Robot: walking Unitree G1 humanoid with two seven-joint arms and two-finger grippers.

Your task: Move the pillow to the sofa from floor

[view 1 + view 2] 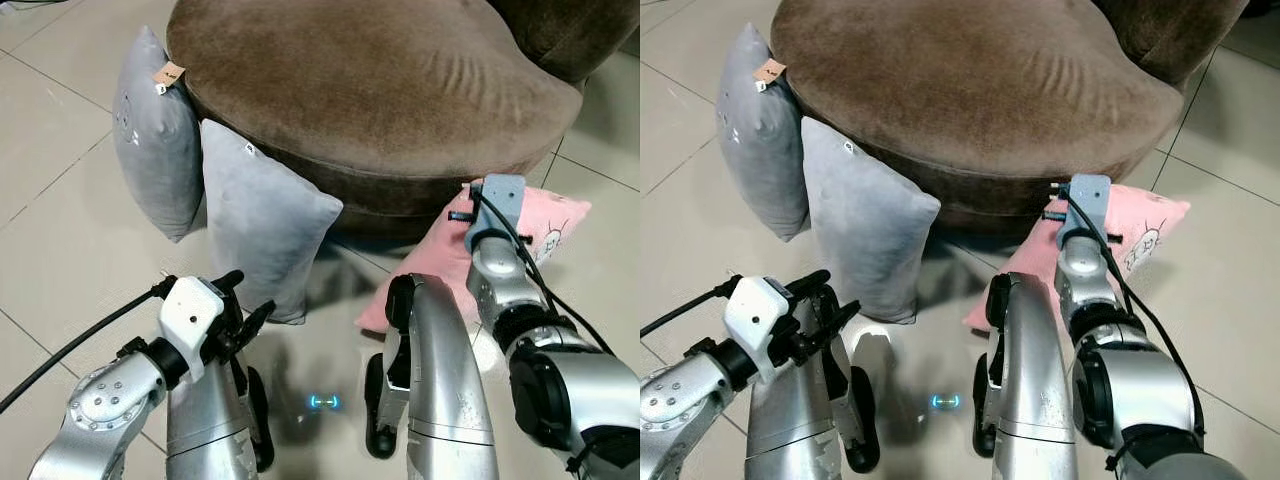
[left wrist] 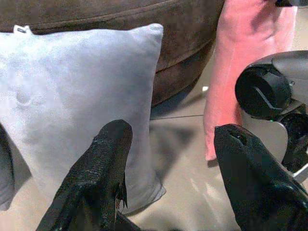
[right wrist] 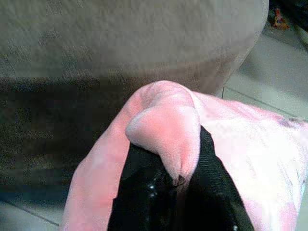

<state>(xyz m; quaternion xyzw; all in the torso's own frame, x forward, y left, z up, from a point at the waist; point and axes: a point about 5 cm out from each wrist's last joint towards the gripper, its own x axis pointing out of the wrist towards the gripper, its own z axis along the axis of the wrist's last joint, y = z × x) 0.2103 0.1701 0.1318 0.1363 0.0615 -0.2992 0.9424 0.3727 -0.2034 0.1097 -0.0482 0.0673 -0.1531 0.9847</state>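
Nearest, the left gripper (image 2: 168, 159) hangs spread and idle before a grey velvet cushion (image 1: 262, 228). The right gripper (image 3: 175, 185) pinches a fold of the soft pink pillow (image 1: 545, 225), leaning on the tiled floor (image 1: 60, 220) against the brown round plush sofa (image 1: 370, 80). The grasp looks made; lifting comes next, clearing the seat's overhanging rim onto the broad bare cushion.

Two grey pillows (image 1: 262, 215) lean against the brown sofa (image 1: 370, 90), blocking its left front edge. The pink pillow (image 1: 545, 225) occupies the floor at the right front. Open tile floor (image 1: 50, 200) lies left; the sofa seat top is unobstructed.
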